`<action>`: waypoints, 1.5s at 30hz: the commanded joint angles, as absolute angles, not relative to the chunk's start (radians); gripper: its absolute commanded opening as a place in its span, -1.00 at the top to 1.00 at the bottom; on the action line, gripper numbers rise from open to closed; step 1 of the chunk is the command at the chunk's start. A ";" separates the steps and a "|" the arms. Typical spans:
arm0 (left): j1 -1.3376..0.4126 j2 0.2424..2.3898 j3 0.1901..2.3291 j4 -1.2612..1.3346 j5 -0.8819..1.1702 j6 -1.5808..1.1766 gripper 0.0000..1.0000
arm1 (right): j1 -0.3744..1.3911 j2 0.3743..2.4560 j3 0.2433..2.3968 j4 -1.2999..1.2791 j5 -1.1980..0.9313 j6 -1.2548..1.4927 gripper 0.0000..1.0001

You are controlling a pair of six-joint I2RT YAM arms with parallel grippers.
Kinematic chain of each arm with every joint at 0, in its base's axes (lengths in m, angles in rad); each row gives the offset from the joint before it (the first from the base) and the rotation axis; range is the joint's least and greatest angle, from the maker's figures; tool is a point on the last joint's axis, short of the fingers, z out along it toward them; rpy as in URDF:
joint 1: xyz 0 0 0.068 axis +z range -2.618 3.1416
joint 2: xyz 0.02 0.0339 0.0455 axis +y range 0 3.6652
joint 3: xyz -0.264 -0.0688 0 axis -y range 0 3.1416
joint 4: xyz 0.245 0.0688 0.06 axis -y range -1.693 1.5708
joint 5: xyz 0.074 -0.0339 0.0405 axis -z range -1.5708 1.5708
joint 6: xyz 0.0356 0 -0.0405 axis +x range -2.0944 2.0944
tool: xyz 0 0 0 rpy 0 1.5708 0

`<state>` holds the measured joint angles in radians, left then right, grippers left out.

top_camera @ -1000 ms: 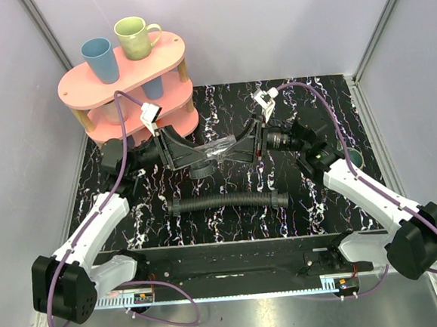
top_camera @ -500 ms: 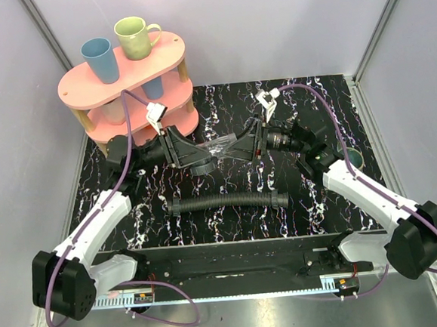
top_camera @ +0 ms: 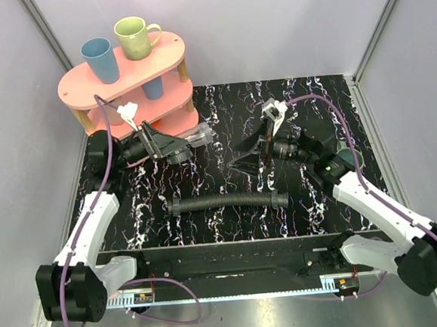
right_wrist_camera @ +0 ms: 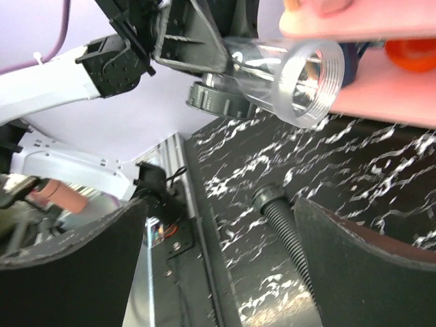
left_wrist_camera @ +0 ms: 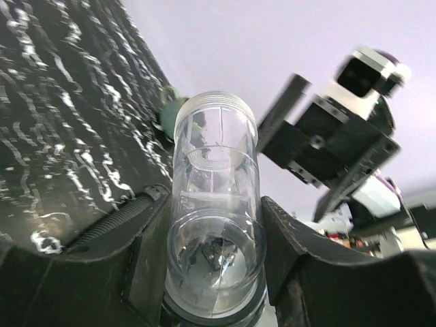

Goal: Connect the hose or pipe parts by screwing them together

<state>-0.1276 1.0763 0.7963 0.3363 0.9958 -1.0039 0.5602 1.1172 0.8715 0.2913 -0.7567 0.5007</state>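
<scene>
The translucent tubular fitting [top_camera: 198,137] hangs above the table near the pink shelf, with my left gripper [top_camera: 181,144] shut on it. In the left wrist view the fitting [left_wrist_camera: 215,191] stands between both fingers, threaded end pointing away. The right wrist view shows its threaded rim [right_wrist_camera: 308,80] ahead and apart from the right gripper [right_wrist_camera: 218,266]. My right gripper [top_camera: 242,154] stands open and empty right of the fitting. The black ribbed hose [top_camera: 227,201] lies flat on the table below both grippers, its collar [right_wrist_camera: 268,195] showing between the right fingers.
A pink three-level shelf [top_camera: 80,87] stands at the back left with a blue cup [top_camera: 97,50] and a green mug [top_camera: 136,35] on top. A dark cup [top_camera: 352,157] sits by the right arm. Purple cables loop over both arms.
The right gripper has opened and let go of the fitting. The left gripper shut on the fitting and carried it left toward the shelf.
</scene>
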 commanded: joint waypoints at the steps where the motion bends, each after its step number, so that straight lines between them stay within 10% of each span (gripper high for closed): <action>1: -0.039 1.012 0.848 0.108 0.936 -0.873 1.00 | 0.563 1.087 0.887 0.214 -0.683 0.273 -0.99; 12: 0.046 0.885 0.936 -0.542 0.092 -0.557 1.00 | 0.743 1.459 0.966 0.285 -0.626 -0.096 -0.88; 45: 0.055 0.894 0.756 -0.482 0.110 -0.560 1.00 | 0.974 2.143 1.146 0.722 -0.675 -0.265 -0.89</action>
<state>0.0517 0.8879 0.7490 -0.5430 0.0864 -0.5724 0.9562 2.1159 1.1091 0.6338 -0.7147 -0.2379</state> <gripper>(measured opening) 0.530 0.960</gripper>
